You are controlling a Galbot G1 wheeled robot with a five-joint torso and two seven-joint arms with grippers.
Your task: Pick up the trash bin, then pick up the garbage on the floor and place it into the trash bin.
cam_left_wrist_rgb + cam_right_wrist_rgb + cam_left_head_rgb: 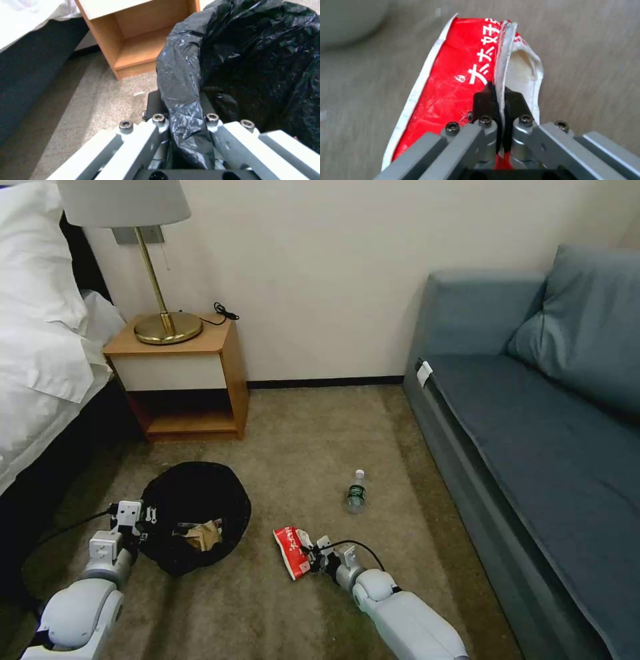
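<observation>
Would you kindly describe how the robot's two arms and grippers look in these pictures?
Both arms have smooth, rounded, glossy white shells with grey joints. The left gripper and right gripper are white-grey angular metal linkages with black hex bolts, ending in black jaws. A thin black cable loops along each wrist.

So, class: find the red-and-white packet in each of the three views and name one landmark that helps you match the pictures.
Head view: the packet lies low and centre on the carpet, pinched by the right pincer.
Left wrist view: no packet here; the left pincer grips the bin's black bag.
Right wrist view: packet in the centre, its edge between the black fingertips.
Shared landmark: the beige carpet.
</observation>
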